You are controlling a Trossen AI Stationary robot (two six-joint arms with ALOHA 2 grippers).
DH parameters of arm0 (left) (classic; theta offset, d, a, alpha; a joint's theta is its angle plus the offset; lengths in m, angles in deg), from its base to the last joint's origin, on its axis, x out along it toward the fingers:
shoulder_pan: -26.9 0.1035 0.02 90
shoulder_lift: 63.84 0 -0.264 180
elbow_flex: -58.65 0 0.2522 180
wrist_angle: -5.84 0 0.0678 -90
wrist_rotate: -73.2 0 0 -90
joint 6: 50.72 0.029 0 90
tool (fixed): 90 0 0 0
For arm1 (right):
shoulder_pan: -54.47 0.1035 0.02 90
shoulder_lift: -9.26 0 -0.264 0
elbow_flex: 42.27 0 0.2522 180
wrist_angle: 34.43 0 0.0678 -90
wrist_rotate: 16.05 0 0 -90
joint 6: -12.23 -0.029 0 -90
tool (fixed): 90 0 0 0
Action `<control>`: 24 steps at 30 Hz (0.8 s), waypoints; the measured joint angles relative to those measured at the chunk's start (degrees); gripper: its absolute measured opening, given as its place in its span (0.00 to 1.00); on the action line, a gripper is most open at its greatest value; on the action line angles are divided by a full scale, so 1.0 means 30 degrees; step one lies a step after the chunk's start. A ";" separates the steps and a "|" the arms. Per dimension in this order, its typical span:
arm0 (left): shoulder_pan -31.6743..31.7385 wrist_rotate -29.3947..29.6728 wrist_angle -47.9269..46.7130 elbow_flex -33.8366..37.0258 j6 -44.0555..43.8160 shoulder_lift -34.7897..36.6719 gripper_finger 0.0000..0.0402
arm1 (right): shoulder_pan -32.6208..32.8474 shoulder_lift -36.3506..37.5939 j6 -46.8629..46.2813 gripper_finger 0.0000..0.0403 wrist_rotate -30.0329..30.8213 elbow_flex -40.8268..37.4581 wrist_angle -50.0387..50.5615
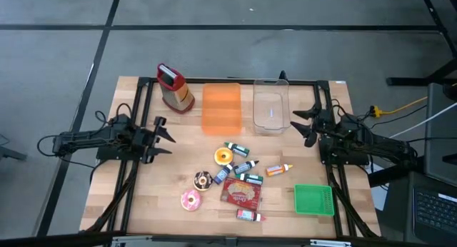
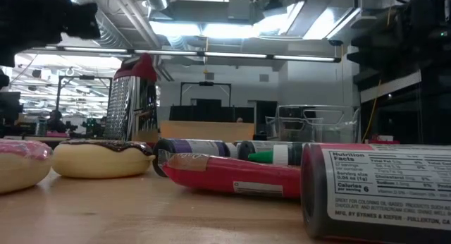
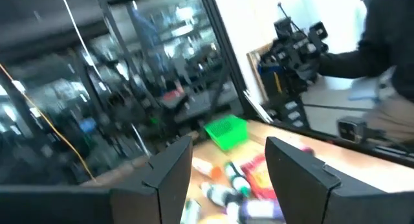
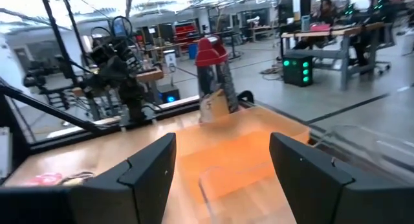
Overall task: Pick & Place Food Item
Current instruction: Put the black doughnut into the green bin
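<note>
Toy food lies in the middle of the table toward its near edge: an orange donut, a chocolate donut, a pink donut, a red packet and several small icing tubes. The pink donut, chocolate donut and red packet rest flat on the wood. My left gripper hovers open at the table's left, pointing level toward the food. My right gripper hovers open at the right beside the clear bin, with nothing between its fingers.
An orange bin and a clear bin stand side by side at the far middle. A red-topped grater stands at the far left. A green basket sits near the right front corner. Black frame rails run along both sides.
</note>
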 joint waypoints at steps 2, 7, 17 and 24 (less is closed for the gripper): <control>0.0012 -0.0064 0.0615 -0.0003 0.0489 0.0000 0.48 | 0.0000 0.0000 -0.0362 0.62 -0.0291 0.0000 -0.0261; 0.0012 0.0002 0.2576 0.0001 0.0593 0.0000 0.48 | 0.0002 0.0000 -0.0769 0.62 -0.1818 0.0000 -0.1890; 0.0004 0.1123 0.5878 -0.0003 -0.4204 0.0000 0.48 | 0.0002 0.0000 -0.0796 0.62 -0.1691 0.0000 -0.2907; 0.0004 0.2381 0.5729 -0.0003 -0.7809 0.0000 0.48 | -0.0001 0.0000 -0.0880 0.62 -0.1456 0.0000 -0.2907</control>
